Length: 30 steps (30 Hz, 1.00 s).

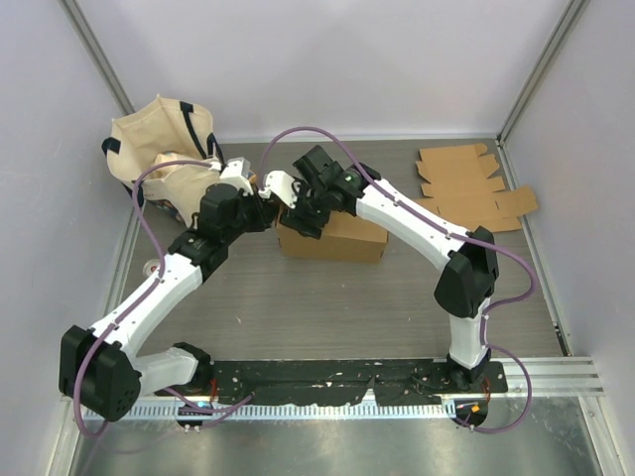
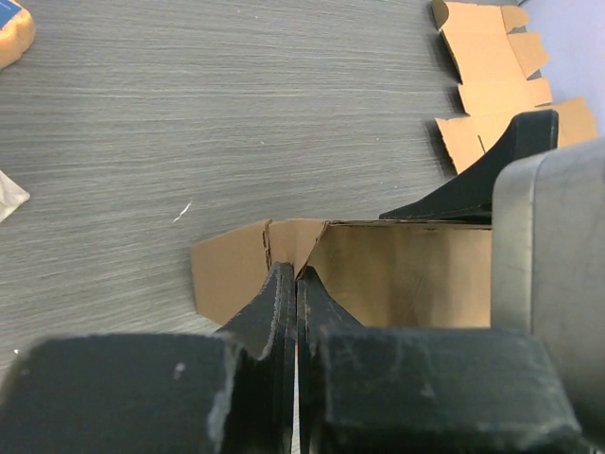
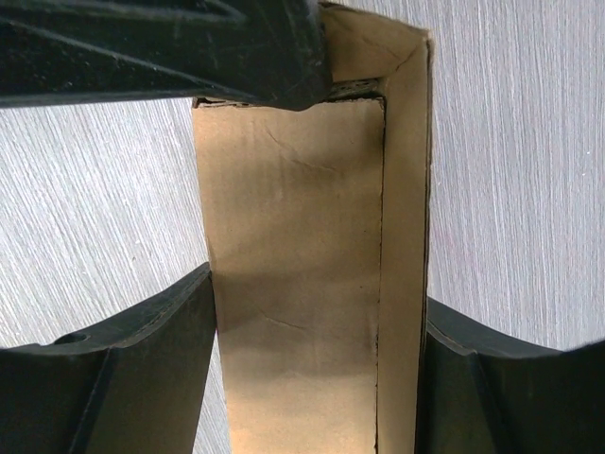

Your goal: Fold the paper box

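Note:
The brown paper box (image 1: 332,238) stands with its top covered in the middle of the table. My left gripper (image 1: 266,212) is at its left end. In the left wrist view the left gripper (image 2: 296,276) is shut, its tips pinching the box's end wall where a side flap (image 2: 227,270) folds outward. My right gripper (image 1: 308,224) reaches down over the same end of the box from behind. In the right wrist view the right gripper (image 3: 317,317) straddles the paper box (image 3: 293,284), one finger pressed on each long side wall. The left arm's finger crosses the top of that view.
Several flat cardboard blanks (image 1: 474,188) lie at the back right, also seen as blanks (image 2: 492,66) in the left wrist view. A beige canvas bag (image 1: 164,149) sits at the back left. An orange object (image 2: 11,33) lies near it. A black rail (image 1: 347,382) carries the arm bases.

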### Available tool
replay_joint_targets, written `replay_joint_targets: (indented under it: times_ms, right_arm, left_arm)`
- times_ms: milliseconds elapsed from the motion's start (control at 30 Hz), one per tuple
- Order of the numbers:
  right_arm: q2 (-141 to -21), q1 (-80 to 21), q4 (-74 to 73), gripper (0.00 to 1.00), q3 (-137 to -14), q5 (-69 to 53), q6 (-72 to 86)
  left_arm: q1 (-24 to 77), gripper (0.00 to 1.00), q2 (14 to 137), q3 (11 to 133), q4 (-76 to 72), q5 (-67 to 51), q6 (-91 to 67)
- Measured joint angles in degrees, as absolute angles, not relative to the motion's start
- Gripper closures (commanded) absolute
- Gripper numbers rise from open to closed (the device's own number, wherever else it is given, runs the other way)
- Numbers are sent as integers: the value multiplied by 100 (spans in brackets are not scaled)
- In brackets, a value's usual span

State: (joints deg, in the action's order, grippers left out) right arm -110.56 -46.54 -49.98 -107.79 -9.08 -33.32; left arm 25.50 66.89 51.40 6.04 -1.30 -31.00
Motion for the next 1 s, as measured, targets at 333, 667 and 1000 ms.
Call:
replay_joint_targets:
  times_ms: [333,667,1000]
  right_arm:
    - [-10960,-4303,-4547,11,-10803,-1385,-1074]
    - [-7804,-3588,-5334,21,-9166,873,1135]
    - [-6801,-2617,-5002,35,-7483,493,1033]
  left_arm:
    - [2615,100,6720,5085,528,25,-2967]
    - [2635,100,6919,5196,486,121,-3002]
    - [2635,100,7113,5454,670,113,-2998]
